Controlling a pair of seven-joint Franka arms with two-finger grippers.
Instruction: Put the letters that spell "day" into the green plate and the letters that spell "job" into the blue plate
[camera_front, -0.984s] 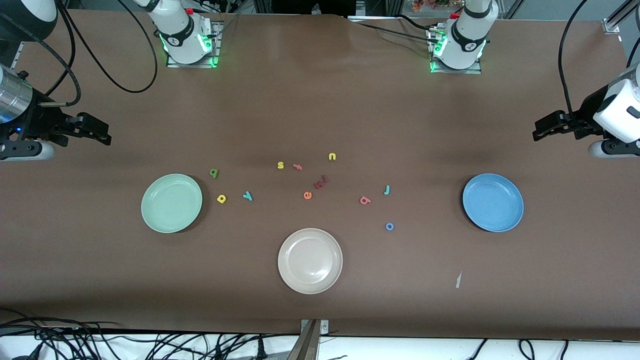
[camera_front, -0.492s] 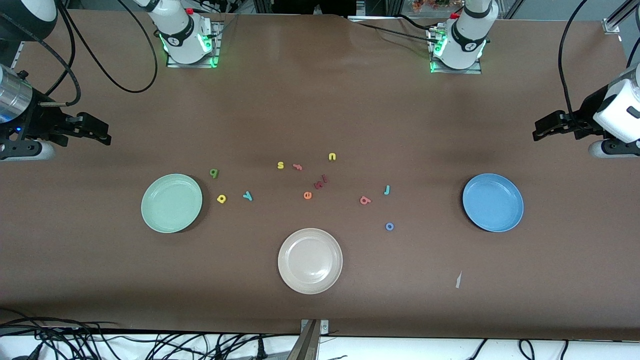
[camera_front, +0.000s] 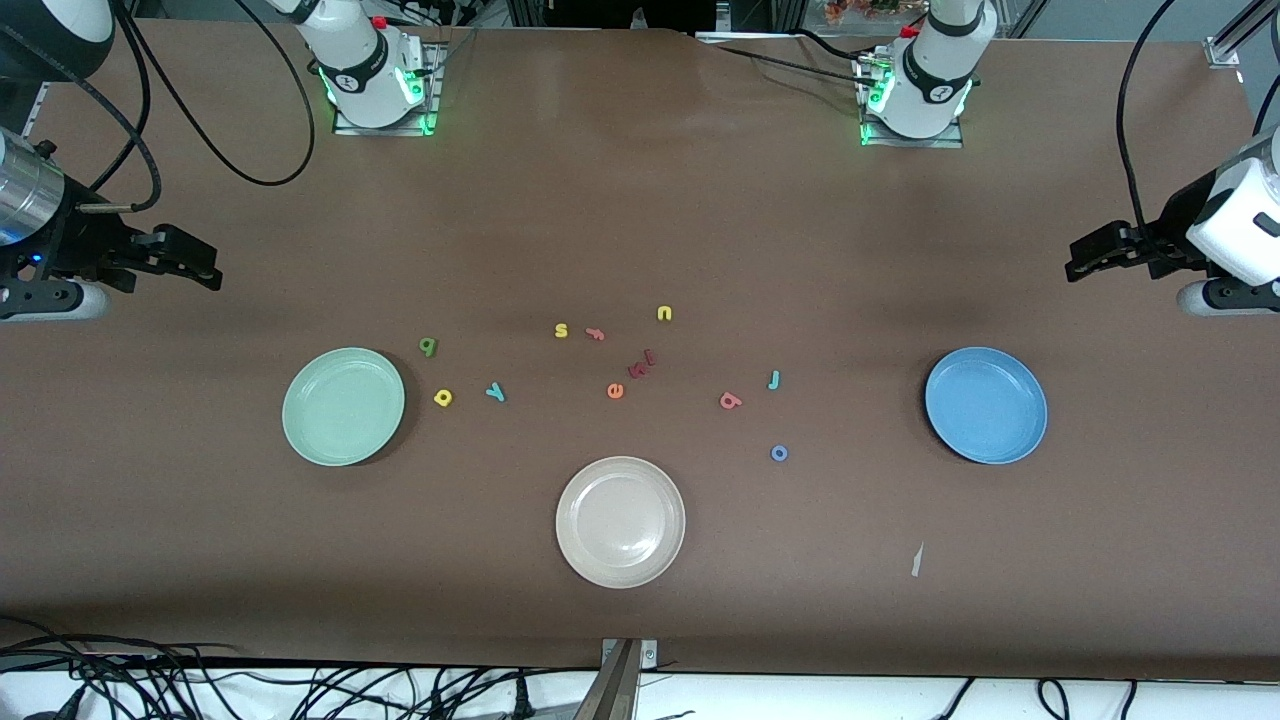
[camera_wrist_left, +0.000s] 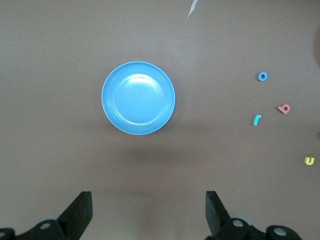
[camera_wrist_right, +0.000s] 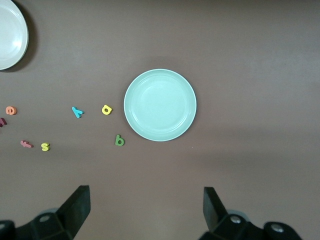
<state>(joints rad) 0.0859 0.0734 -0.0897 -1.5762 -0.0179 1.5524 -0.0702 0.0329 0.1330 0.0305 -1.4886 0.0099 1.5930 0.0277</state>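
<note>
The d (camera_front: 428, 346), b (camera_front: 443, 398) and y (camera_front: 495, 392) lie on the tabletop (camera_front: 640, 220) just beside the green plate (camera_front: 343, 406), toward the right arm's end, none of them in it. The j (camera_front: 773, 379), a (camera_front: 730, 401) and o (camera_front: 779, 453) lie in a loose group between the beige plate (camera_front: 620, 521) and the blue plate (camera_front: 985, 405), well apart from the blue one.

Only the front view takes in both groups, all three plates and the spare letters in the middle: s (camera_front: 561, 330), u (camera_front: 664, 313), e (camera_front: 615, 391) and two or three small reddish pieces whose shapes I cannot read for sure. The right wrist view shows the green plate whole with its three letters, but only an edge of the beige plate. The left wrist view shows the blue plate with j, a, o and the u near its border.

The right hand (camera_front: 205, 268) hangs over bare tabletop at its own end, fingers spread, holding nothing. The left hand (camera_front: 1080, 260) waits likewise over its end, fingers spread and empty. Both arms are cut off by the front view's borders.
</note>
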